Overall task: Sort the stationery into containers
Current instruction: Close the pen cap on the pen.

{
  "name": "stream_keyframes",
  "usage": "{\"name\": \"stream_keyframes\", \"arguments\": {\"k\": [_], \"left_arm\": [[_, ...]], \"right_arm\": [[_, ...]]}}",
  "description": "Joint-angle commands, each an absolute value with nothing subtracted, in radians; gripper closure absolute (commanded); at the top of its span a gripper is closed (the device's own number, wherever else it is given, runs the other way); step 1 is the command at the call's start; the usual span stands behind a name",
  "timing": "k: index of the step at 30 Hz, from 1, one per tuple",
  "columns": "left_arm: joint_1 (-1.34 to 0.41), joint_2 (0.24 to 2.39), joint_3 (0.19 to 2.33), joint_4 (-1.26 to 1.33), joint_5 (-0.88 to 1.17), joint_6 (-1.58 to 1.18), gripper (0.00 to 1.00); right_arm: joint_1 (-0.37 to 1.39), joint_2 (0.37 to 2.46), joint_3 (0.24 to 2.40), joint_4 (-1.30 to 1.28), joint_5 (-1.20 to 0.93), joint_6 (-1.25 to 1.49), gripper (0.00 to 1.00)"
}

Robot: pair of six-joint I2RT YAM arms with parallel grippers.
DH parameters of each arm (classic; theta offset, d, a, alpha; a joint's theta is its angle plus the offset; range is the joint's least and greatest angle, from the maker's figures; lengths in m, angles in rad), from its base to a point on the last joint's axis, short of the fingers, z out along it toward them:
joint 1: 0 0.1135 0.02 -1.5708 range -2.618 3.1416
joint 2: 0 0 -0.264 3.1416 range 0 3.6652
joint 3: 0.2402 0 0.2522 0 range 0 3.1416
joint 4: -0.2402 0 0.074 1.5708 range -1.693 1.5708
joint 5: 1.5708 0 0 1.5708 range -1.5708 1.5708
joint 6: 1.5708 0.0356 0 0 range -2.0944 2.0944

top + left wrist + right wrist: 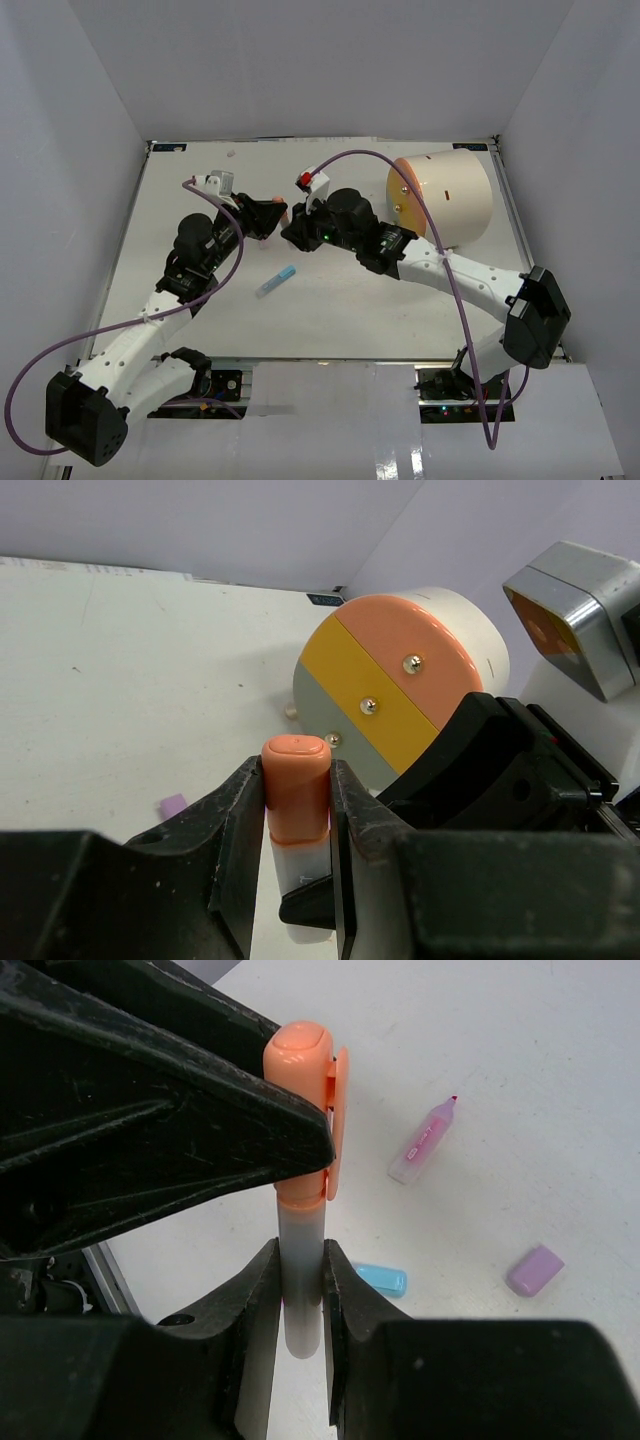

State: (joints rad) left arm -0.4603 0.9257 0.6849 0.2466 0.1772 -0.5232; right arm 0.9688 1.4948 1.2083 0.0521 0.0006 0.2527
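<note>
While pinched at two places at once, stands upright off the desk (350,320): one orange marker (300,1060), with a salmon-orange cap and clip over a frosted pale barrel. Held at the cap by the left claw (297,780), squeezed against both sides of it. Held lower, on the barrel, by the right claw (300,1255), likewise closed tight on it.

Counted loose on the desk, left to right: one blue pen (275,281) lying flat, nearer than both claws and touching neither. From the right wrist, one blue piece (380,1278) half hidden behind the right claw; cannot tell whether the same as the blue pen. Then one pink marker (422,1142), uncapped, with bare tip, and one purple cap (535,1270), apart from it.

Farther right, one drum (440,197) on its side: cream-white wall, round face turned toward the claws, banded salmon, yellow and grey, with three brass knobs in a row. Partly covered at the lower right, in the left wrist view, by the black body of the right claw. Separated from the orange marker by the right arm's wrist.
</note>
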Motion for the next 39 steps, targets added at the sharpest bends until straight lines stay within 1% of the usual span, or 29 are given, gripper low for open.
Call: {"name": "stream_keyframes", "arguments": {"k": [1, 9, 16, 21, 31, 39], "left_arm": [[-0.472, 0.943, 0.680, 0.107, 0.207, -0.525, 0.83], [-0.479, 0.940, 0.635, 0.109, 0.216, -0.552, 0.83], [-0.479, 0.933, 0.609, 0.113, 0.235, -0.561, 0.83], [-0.479, 0.948, 0.597, 0.121, 0.276, -0.575, 0.90], [-0.479, 0.959, 0.571, 0.103, 0.319, -0.586, 0.96], [-0.479, 1.002, 0.568, 0.063, 0.288, -0.609, 1.00]], "right_arm": [[0.939, 1.480, 1.315, 0.258, 0.087, 0.238, 0.92], [0.925, 1.497, 1.333, 0.301, 0.071, 0.258, 0.92], [0.899, 1.467, 1.318, 0.356, 0.034, 0.262, 0.92], [0.881, 1.459, 1.331, 0.374, 0.011, 0.259, 0.92], [0.830, 1.479, 1.428, 0.410, -0.060, 0.247, 0.92], [0.825, 1.516, 1.528, 0.370, -0.067, 0.213, 0.92]]}}
